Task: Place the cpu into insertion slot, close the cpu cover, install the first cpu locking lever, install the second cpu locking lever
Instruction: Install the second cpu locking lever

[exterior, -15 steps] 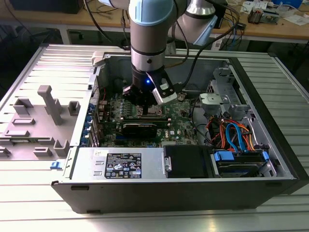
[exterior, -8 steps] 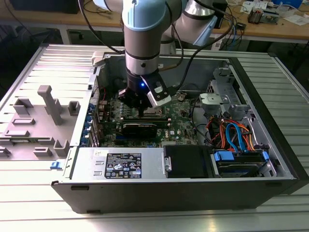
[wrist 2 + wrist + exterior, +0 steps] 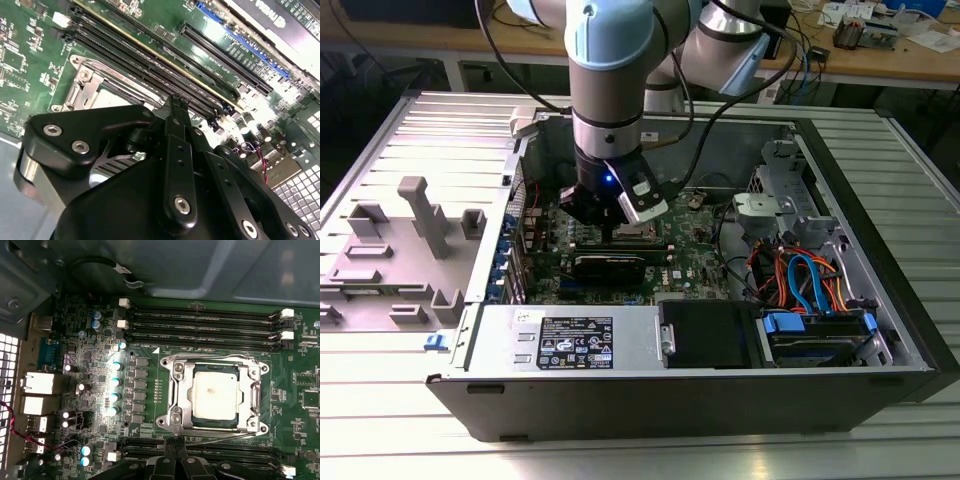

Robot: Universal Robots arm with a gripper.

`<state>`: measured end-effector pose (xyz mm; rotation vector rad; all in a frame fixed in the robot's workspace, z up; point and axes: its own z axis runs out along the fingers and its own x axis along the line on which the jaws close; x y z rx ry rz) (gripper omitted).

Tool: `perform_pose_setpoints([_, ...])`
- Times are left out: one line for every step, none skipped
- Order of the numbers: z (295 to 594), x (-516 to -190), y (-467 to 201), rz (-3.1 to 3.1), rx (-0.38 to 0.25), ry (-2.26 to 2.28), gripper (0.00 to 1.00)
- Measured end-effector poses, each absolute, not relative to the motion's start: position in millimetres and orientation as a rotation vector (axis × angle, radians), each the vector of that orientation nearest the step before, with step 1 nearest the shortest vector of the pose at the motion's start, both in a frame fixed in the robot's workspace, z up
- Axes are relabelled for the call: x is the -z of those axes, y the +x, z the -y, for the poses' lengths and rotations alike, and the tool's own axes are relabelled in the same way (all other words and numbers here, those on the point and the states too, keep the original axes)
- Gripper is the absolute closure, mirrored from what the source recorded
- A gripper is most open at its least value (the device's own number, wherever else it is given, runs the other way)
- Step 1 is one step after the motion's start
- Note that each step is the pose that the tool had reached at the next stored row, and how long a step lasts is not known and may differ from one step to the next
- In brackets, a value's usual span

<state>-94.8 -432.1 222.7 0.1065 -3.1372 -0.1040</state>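
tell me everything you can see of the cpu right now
The cpu is a flat square chip with a pale, matte silver-grey metal top carrying a faint small mark near its middle. In the first wrist view it lies level in the insertion slot on the green motherboard, between banks of long black memory slots. The cpu cover, a thin silver frame, lies down around it, overlapping its edges. In the second wrist view a pale corner shows past the gripper. Nothing grips it.
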Motion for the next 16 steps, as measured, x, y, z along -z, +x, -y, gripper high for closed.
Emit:
perform_pose_setpoints([432.1,-222.4,-95.1,3.137,0.105,0.107,0.89])
perform_pose_setpoints([432.1,-221.7,-95.6,3.137,0.107,0.108,0.89])
perform_pose_setpoints([432.1,-221.1,-96.3,3.137,0.110,0.110,0.89])
perform_pose_setpoints([432.2,-220.9,-97.1,3.137,0.113,0.111,0.89])
perform_pose_setpoints([432.1,-220.5,-97.7,3.137,0.115,0.112,0.89])
perform_pose_setpoints([432.1,-220.0,-98.1,3.137,0.117,0.114,0.89])
perform_pose_setpoints([432.1,-219.4,-98.4,3.136,0.118,0.115,0.89])
perform_pose_setpoints([432.1,-218.4,-98.7,3.136,0.119,0.117,0.89])
perform_pose_setpoints([432.0,-217.5,-98.9,3.136,0.120,0.119,0.89])
perform_pose_setpoints([431.9,-216.2,-99.0,3.136,0.122,0.121,0.89])
perform_pose_setpoints([431.8,-215.5,-99.0,3.136,0.124,0.122,0.89])
perform_pose_setpoints([431.8,-215.1,-99.1,3.136,0.127,0.123,0.89])
perform_pose_setpoints([431.5,-214.2,-99.1,3.136,0.141,0.123,0.89])
perform_pose_setpoints([431.4,-212.7,-99.1,3.135,0.152,0.124,0.89])
perform_pose_setpoints([431.4,-211.8,-99.4,3.135,0.159,0.124,0.89])
perform_pose_setpoints([431.4,-211.3,-99.6,3.135,0.162,0.125,0.89])
